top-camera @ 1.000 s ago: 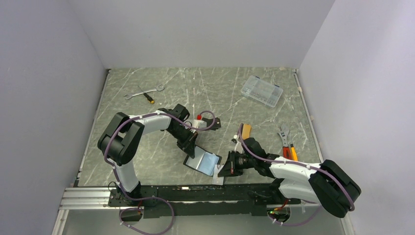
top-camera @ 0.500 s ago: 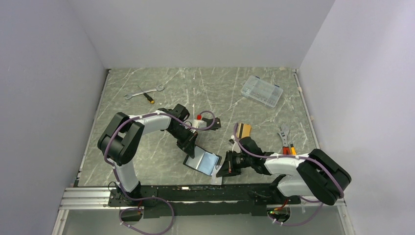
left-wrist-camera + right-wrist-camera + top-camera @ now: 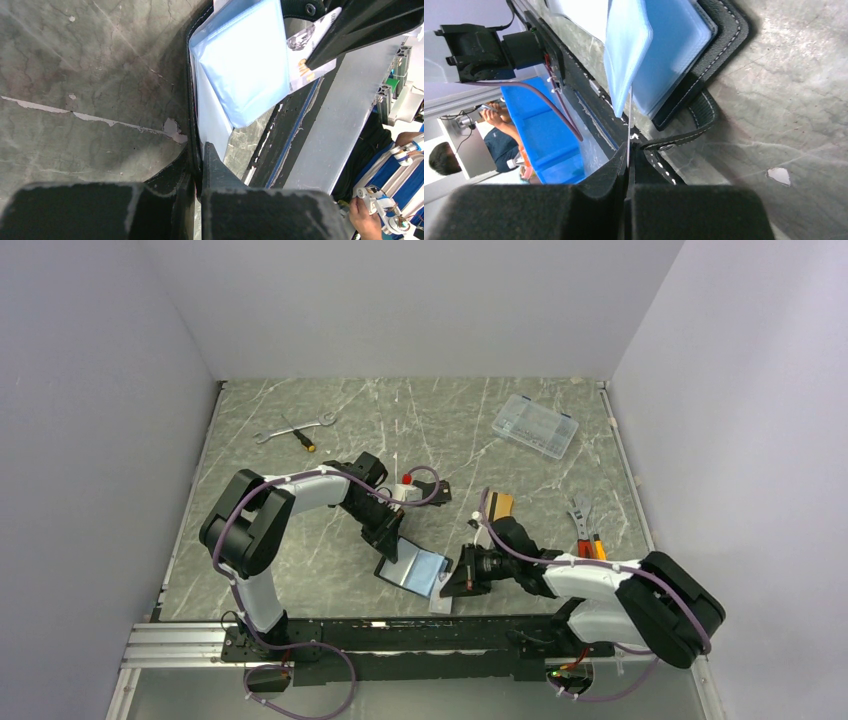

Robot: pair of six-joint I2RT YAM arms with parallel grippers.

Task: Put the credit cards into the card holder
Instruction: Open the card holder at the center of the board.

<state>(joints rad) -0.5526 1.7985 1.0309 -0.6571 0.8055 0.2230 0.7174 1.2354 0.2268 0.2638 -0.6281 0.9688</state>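
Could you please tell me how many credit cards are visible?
3: a black card lying beyond the left gripper; an orange-tan card lying beyond the right arm; a pale printed card pinched in the right gripper. Others may be hidden.

table [image 3: 300, 540]: grey-green marble | far left: wrench [image 3: 290, 427] touching screwdriver [image 3: 301, 436] | far right: clear box [image 3: 535, 426] | right: orange card [image 3: 499, 505], orange-handled tools [image 3: 584, 535] | near centre: open wallet [image 3: 415, 570]

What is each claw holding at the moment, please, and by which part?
The left claw pinches the open card holder by its black edge; the right claw pinches a credit card by one end.
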